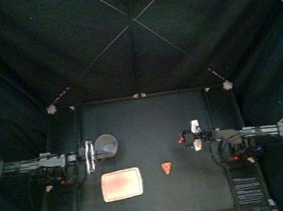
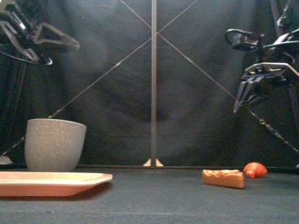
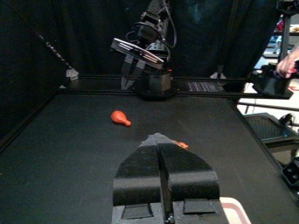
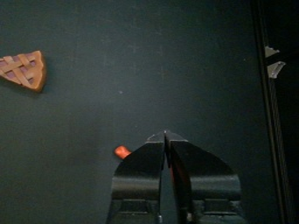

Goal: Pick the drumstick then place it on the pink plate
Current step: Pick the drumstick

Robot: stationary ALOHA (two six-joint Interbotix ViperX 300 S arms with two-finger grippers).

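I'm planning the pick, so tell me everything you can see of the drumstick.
The drumstick is a small orange-red toy, seemingly smooth plastic, with a rounded fat end narrowing to a short stem. It lies on its side on the black table's right half, toward the back, apart from the wedge-shaped toy. Nothing touches it; the right gripper hangs above it, jaws shut.

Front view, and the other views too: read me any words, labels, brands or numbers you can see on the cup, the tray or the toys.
None: no word, label, brand, number or sign shows on the grey cup, the pink tray, the drumstick or the orange wedge toy.
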